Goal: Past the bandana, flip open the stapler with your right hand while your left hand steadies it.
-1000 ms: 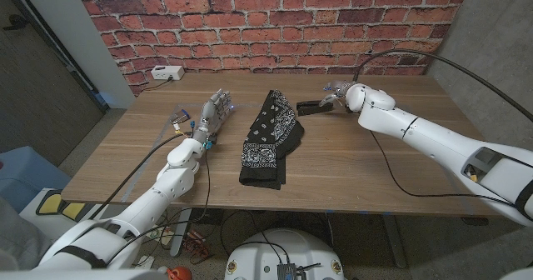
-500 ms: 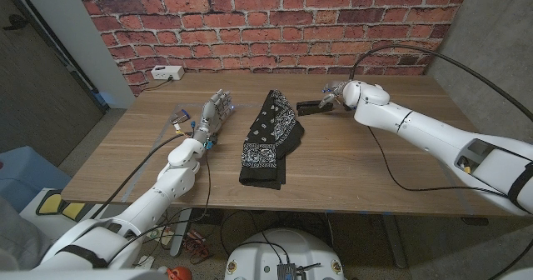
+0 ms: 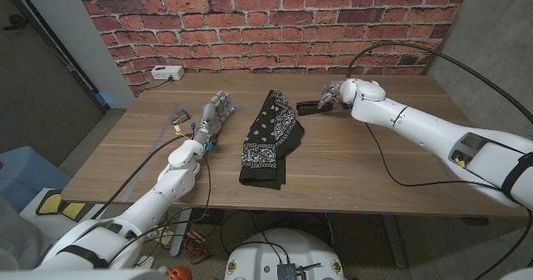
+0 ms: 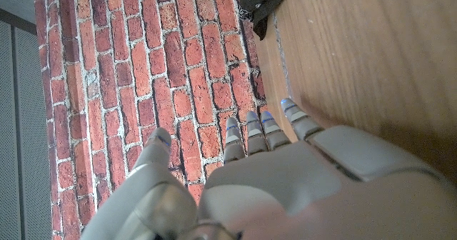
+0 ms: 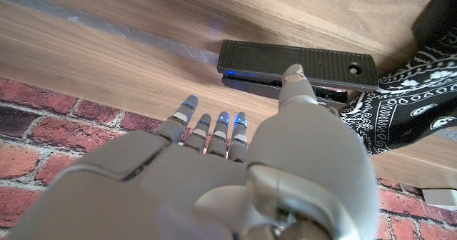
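The black stapler (image 3: pixel 310 106) lies closed on the table just past the far corner of the black paisley bandana (image 3: pixel 271 138). My right hand (image 3: pixel 334 93) hovers at the stapler's right end, fingers stretched out and holding nothing. In the right wrist view the thumb tip (image 5: pixel 293 76) lies over the edge of the stapler (image 5: pixel 300 63), and the bandana (image 5: pixel 407 101) lies beside it. My left hand (image 3: pixel 213 114) stands left of the bandana, far from the stapler, with its fingers straight and holding nothing. In the left wrist view the left hand (image 4: pixel 271 172) points toward the brick wall and a bandana corner (image 4: pixel 265 1).
A white box (image 3: pixel 167 72) with a cable sits at the table's back left corner. A small gadget with coloured wires (image 3: pixel 179 120) lies beside my left hand. A black cable (image 3: pixel 391 167) runs across the table under my right arm. The brick wall stands close behind.
My right arm has swung a little to the left, bringing the wrist closer to the stapler. The stapler, the bandana and my left hand have not moved.
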Tool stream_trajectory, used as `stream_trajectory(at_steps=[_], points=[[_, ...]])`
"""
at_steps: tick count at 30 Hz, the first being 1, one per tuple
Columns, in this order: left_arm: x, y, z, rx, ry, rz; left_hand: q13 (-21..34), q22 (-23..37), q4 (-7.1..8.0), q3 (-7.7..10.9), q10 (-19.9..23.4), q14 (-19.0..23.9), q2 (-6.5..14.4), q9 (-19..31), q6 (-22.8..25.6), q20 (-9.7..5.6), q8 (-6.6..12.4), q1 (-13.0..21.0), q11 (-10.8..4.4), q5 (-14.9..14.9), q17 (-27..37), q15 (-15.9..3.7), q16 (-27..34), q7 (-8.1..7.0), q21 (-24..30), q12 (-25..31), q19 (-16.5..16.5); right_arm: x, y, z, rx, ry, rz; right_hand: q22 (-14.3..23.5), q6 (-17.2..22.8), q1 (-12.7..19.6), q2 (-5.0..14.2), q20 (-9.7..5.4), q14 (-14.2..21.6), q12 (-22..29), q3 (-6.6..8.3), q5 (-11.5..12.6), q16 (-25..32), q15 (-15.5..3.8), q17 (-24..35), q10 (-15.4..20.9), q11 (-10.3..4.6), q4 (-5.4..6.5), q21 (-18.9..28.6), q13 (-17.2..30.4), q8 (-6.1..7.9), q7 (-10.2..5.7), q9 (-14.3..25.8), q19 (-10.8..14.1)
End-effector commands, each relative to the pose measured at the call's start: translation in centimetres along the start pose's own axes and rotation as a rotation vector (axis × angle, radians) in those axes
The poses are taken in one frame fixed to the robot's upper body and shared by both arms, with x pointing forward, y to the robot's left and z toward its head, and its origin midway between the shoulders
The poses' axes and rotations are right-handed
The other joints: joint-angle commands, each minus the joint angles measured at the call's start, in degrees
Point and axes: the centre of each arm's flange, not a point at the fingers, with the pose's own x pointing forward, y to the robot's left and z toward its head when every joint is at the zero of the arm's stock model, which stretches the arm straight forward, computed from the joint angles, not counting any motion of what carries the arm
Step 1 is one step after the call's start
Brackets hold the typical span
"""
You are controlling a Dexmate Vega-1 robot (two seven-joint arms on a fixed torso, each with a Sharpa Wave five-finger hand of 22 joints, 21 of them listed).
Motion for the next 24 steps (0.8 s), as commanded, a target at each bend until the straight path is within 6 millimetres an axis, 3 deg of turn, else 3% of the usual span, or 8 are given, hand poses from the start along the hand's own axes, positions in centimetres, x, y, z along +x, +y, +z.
stream_trajectory(at_steps=[1, 9, 13, 19, 24], points=[[-0.42, 0.14, -0.24, -0.006, -0.002, 0.007, 0.0, 0.1, 0.02, -0.11, 0.5, 0.4, 0.5, 0.1, 0.6, -0.20, 0.00, 0.5, -0.02, 0.3, 0.1, -0.13, 0.5, -0.09, 0.5, 0.2, 0.2, 0.41, -0.04, 0.34, -0.018, 0.008, 0.029, 0.0, 0.6, 0.9, 0.09, -0.12, 0.4, 0.4, 0.49, 0.0, 0.1, -4.39, 0.1, 0.6, -0.17, -0.15, 0.2, 0.3, 0.37, -0.10, 0.2, 0.6], [-0.58, 0.08, -0.33, -0.010, -0.003, 0.007, 0.0, 0.1, 0.03, -0.12, 0.5, 0.4, 0.5, 0.1, 0.6, -0.23, -0.03, 0.4, -0.13, 0.3, 0.1, -0.04, 0.5, -0.06, 0.5, 0.1, 0.3, 0.50, 0.01, 0.54, -0.029, 0.012, 0.043, 0.0, 0.4, 1.2, 0.14, -0.03, 0.2, 0.3, 0.77, 0.0, 0.0, -4.33, 0.1, 0.4, -0.09, -0.12, 0.2, 0.4, 0.35, -0.18, 0.4, 0.6], [-0.67, 0.03, -0.36, -0.010, -0.003, 0.007, 0.0, 0.1, 0.03, -0.12, 0.5, 0.4, 0.6, 0.1, 0.6, -0.20, -0.04, 0.5, 0.04, 0.3, 0.1, -0.07, 0.4, -0.05, 0.5, 0.1, 0.2, 0.51, 0.17, 0.47, -0.026, 0.012, 0.046, 0.0, 0.3, 1.3, 0.15, 0.73, 0.2, 0.3, 0.91, 0.0, 0.0, -4.42, 0.0, 0.4, -0.28, -0.12, 0.3, 0.5, 0.36, -0.24, 0.5, 0.8], [-0.78, -0.04, -0.36, -0.010, -0.004, 0.008, 0.0, 0.1, 0.03, -0.12, 0.5, 0.4, 0.6, 0.1, 0.6, -0.23, -0.05, 0.5, -0.07, 0.3, 0.1, -0.08, 0.4, -0.05, 0.5, 0.1, 0.3, 0.48, 0.31, 0.30, -0.018, 0.010, 0.052, -0.1, 0.4, 2.2, 0.36, -1.67, 0.2, 0.3, 1.57, 0.1, -0.1, -4.49, 0.0, 0.4, -0.17, -0.31, 0.4, 0.7, 0.48, -0.48, 0.8, 1.7], [-0.86, -0.15, -0.28, -0.008, -0.006, 0.005, 0.0, 0.1, 0.03, -0.11, 0.7, 0.5, 0.6, 0.1, 0.7, -0.19, -0.02, 0.5, -0.10, 0.3, 0.1, 0.00, 0.5, 0.03, 0.4, 0.2, 0.2, 0.39, 0.37, 0.25, -0.023, 0.015, 0.048, -0.1, 0.4, 2.7, 0.42, -1.90, 0.2, 0.3, 1.92, 0.1, -0.1, -4.43, 0.0, 0.5, 0.04, -0.39, 0.4, 0.8, 0.52, -0.42, 1.0, 1.8]])
